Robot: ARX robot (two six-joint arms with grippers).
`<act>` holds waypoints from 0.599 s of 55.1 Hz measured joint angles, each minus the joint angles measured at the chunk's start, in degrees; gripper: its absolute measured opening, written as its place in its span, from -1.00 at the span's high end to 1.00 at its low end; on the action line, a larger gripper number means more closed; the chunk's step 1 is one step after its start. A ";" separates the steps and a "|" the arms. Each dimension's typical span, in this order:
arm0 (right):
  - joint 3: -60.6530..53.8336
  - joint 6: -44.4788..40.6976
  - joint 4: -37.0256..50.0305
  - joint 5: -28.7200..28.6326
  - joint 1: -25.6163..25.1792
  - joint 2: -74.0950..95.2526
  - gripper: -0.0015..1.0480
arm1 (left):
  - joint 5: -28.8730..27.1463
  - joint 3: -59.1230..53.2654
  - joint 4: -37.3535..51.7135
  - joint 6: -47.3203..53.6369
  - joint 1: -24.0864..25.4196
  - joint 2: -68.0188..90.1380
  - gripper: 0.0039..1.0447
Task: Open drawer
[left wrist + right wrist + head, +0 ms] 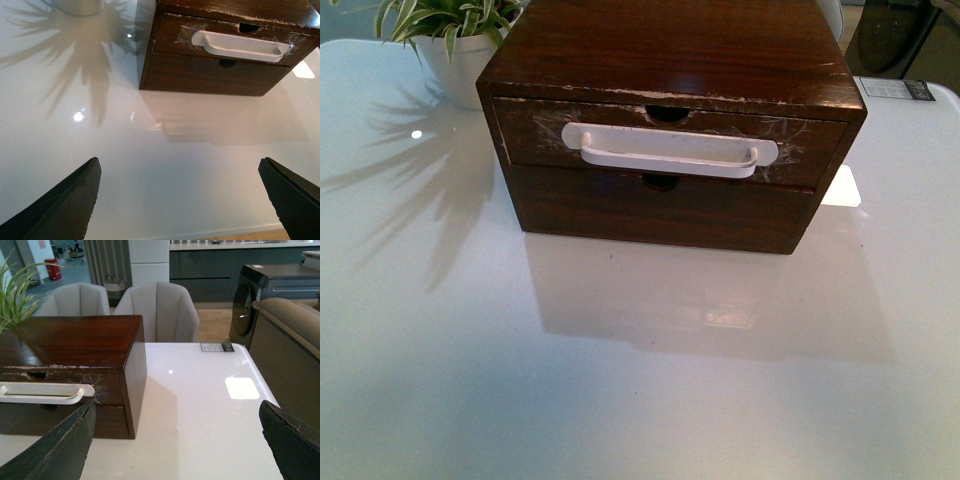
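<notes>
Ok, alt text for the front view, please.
A small dark wooden chest sits on a glossy white table, its upper drawer shut, with a long white bar handle across the scuffed front. A potted plant stands behind its left corner; no robot arm is visible.

Home-like interior: upholstered chairs (159, 310), sofa (292, 322), dark appliance (250, 302)

Glossy white table (640, 400) carrying a dark-brown wooden two-tier chest (670, 40), lower front (660, 215) plain, without handle. Green spiky-leaved plant (435, 18) in white pot (455, 65) behind chest's left corner. Black-and-white printed label (895, 90) at table's far right edge. Beyond, two pale grey padded chairs (160, 310).
</notes>
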 joint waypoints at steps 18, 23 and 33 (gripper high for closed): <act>6.82 -13.42 -5.55 10.97 -1.20 25.11 -0.83 | -3.30 2.27 16.59 0.39 -8.66 16.28 -0.84; 6.82 -25.11 6.62 12.46 -1.77 33.77 -0.83 | -3.41 3.41 23.98 3.93 -11.80 24.28 -0.84; 9.60 -50.77 25.83 8.44 -1.66 53.09 -0.83 | -1.70 7.89 39.47 12.37 -15.76 43.25 -0.84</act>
